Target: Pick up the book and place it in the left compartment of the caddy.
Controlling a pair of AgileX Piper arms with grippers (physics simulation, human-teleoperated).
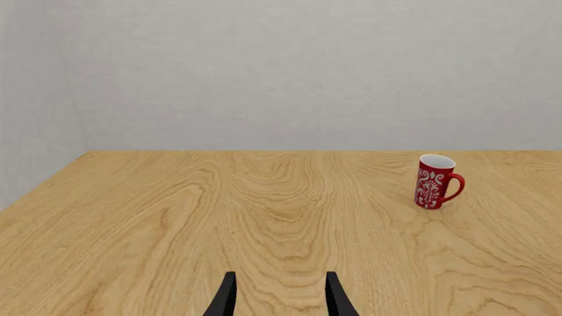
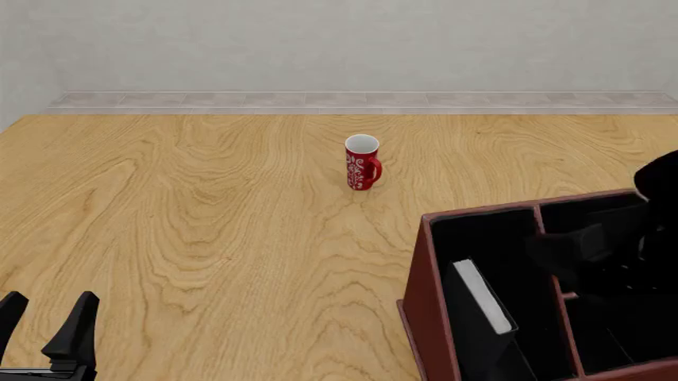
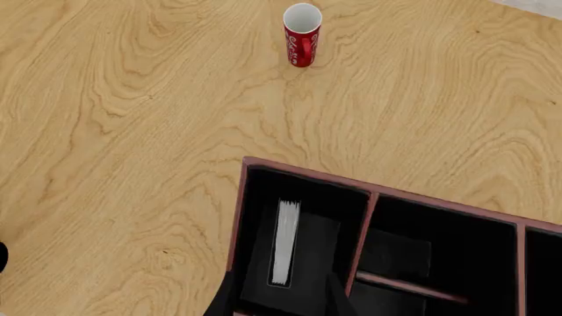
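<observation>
Table: the wide pale wooden tabletop (image 2: 212, 238) carries everything; I place the rest relative to the caddy.
Caddy: the large dark red-brown open-topped box with black lining (image 2: 421, 302) sits on the table's near right.
Left compartment: the long black-lined bay (image 3: 330, 197) on the caddy's left side, just inside its outer wall.
Book: the thick black hardcover with white page edges (image 2: 482, 295) stands on edge inside that left compartment, leaning slightly, so I judge the placing done.
Mug: the red patterned mug (image 2: 363, 162) stands beyond the caddy, well apart from it.
Right gripper (image 3: 279, 296): above the caddy's left compartment, looking straight down; fingers apart, nothing between them.
Left gripper (image 1: 281, 299): parked low, far to the caddy's left, fingers spread, empty, pointing forward.
Step in hand: I would lift the right arm straight up, clear of the walls, so nothing nudges the book.
</observation>
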